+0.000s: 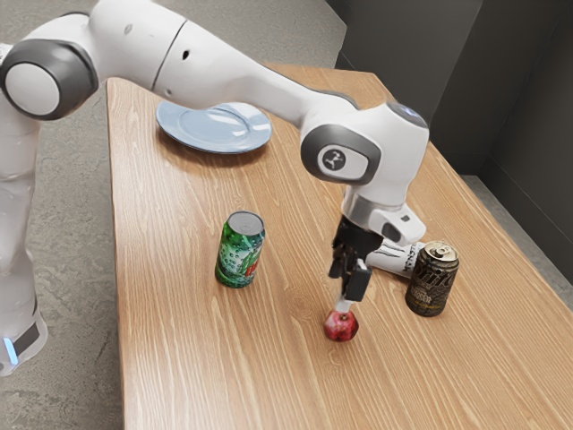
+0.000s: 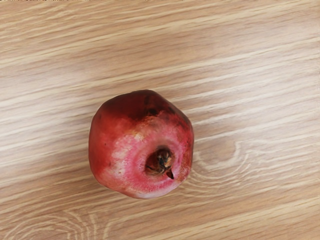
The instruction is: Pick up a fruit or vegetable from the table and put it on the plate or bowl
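Arm (image 1: 269, 85) bends straight down, jaws hanging right over the pomegranate (image 1: 341, 326) on the desk (image 1: 179, 296); their opening cannot be told.

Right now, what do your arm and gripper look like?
My arm is glossy white with rounded segments and grey joint caps, one carrying a white logo. There is a blue light strip near the base. The gripper is black and blocky.

You see a green can (image 1: 240, 249) standing upright toward the exterior view's left. Well apart from it, toward the right, a dark can (image 1: 431, 279) stands upright, and a white can (image 1: 392, 261) lies on its side just beside that can.
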Robot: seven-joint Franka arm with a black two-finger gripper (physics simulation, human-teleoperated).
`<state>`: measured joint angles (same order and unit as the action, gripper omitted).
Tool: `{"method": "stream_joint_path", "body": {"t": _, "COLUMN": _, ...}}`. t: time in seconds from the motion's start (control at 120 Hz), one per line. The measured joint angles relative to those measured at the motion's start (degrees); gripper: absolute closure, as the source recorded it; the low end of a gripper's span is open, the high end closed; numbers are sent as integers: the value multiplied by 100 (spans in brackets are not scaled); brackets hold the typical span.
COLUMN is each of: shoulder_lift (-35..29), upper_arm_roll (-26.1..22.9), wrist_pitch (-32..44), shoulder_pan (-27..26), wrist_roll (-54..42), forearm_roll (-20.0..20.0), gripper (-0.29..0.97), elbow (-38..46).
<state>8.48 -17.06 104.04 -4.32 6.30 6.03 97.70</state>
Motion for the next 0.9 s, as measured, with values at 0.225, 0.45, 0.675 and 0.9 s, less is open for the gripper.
{"method": "stream_joint_path", "body": {"t": 0.225, "shoulder_lift": 329, "upper_arm_roll": -3, "wrist_pitch": 195, "shoulder_pan": 64, "wrist_roll": 27, "forearm_roll": 10, "gripper": 0, "elbow": -59}}
{"method": "stream_joint_path", "body": {"t": 0.45, "shoulder_lift": 608, "upper_arm_roll": -3, "wrist_pitch": 350, "shoulder_pan": 141, "wrist_roll": -25, "forearm_roll": 39, "gripper": 0, "elbow": -75}}
{"method": "stream_joint_path", "body": {"t": 0.675, "shoulder_lift": 783, "upper_arm_roll": -8, "wrist_pitch": 549, "shoulder_pan": 144, "wrist_roll": -60, "forearm_roll": 82, "gripper": 0, "elbow": -37}}
{"method": "stream_joint_path", "body": {"t": 0.9, "shoulder_lift": 908, "upper_arm_roll": -7, "wrist_pitch": 782, "shoulder_pan": 212, "wrist_roll": -85, "forearm_roll": 83, "gripper": 0, "elbow": -17}}
